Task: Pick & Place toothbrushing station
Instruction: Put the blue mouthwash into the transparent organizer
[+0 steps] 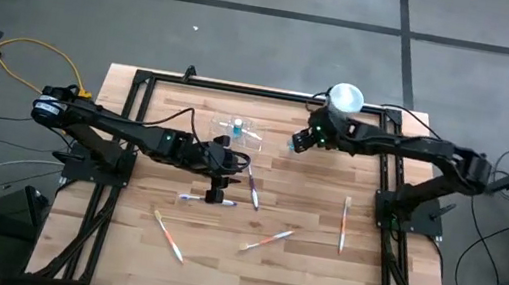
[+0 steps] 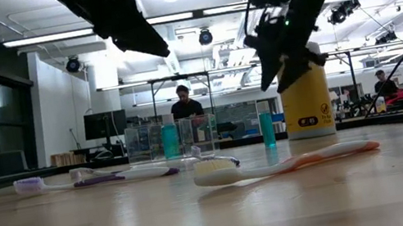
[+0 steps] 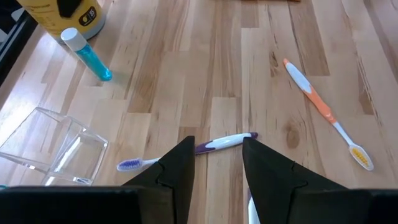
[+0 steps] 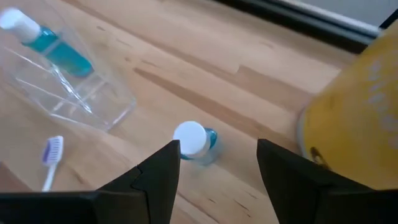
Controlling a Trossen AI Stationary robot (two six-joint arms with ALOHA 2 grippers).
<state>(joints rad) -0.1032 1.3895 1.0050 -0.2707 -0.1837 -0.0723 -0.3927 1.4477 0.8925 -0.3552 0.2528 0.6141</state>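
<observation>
The toothbrushing station is a small clear plastic holder (image 1: 236, 130) resting on the table at the far middle, with a blue bottle (image 4: 53, 46) in it. It also shows in the left wrist view (image 3: 53, 149) and the right wrist view (image 4: 81, 93). My left gripper (image 1: 231, 167) hangs open just near of the holder, above a purple toothbrush (image 3: 214, 144). My right gripper (image 1: 297, 141) hangs open to the right of the holder, its fingers above and on either side of a small upright blue bottle with a white cap (image 4: 193, 140). Neither gripper touches anything.
A yellow canister with a white lid (image 1: 346, 101) stands at the far right, close to my right gripper. Several toothbrushes lie on the wood: an orange one (image 1: 265, 240), one with a yellow head (image 1: 168, 234), one at the right (image 1: 344, 224), another (image 1: 194, 197) under my left arm.
</observation>
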